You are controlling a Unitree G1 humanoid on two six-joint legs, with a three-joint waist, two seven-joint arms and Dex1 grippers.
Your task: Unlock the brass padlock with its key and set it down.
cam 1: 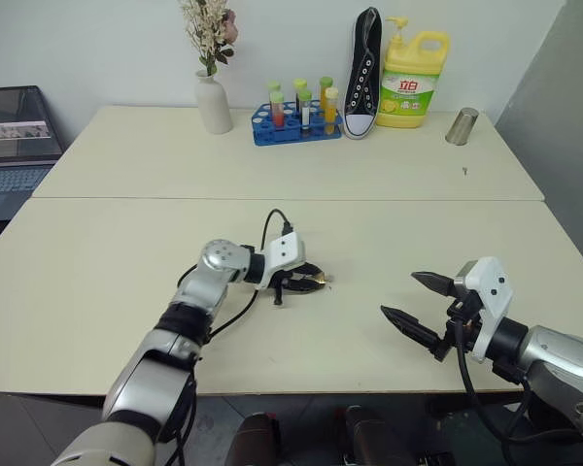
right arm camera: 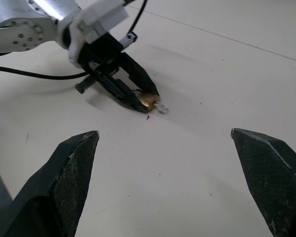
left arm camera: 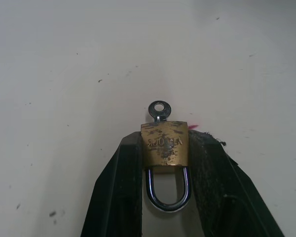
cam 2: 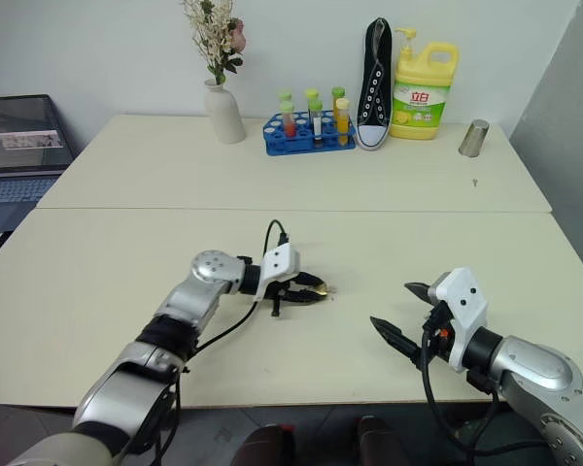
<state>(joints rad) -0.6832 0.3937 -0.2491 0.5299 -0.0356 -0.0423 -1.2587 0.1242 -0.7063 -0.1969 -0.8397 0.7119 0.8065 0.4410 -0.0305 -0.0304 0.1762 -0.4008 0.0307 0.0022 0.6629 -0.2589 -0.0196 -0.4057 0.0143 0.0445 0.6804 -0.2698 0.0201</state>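
My left gripper [cam 1: 314, 279] is shut on the brass padlock [left arm camera: 164, 143], its two black fingers [left arm camera: 119, 182] pressing the sides of the worn golden body. The silver shackle [left arm camera: 168, 190] points back toward the wrist and looks closed. The key [left arm camera: 159, 110] sticks out of the padlock's far end, its round head free. The padlock [right arm camera: 148, 100] rests on the near table, pointing toward my right side. My right gripper [cam 1: 416, 298] stands open with nothing between its fingers, a hand's width to the right of the padlock and aimed at it.
On the far table stand a white vase with dried flowers [cam 1: 212, 99], a blue rack of test tubes [cam 1: 296, 121], a black sneaker [cam 1: 364, 73], a yellow detergent bottle [cam 1: 413, 78] and a metal cup [cam 1: 462, 126]. A laptop [cam 1: 17, 146] sits at the left. A seam [cam 1: 291, 200] splits the two tables.
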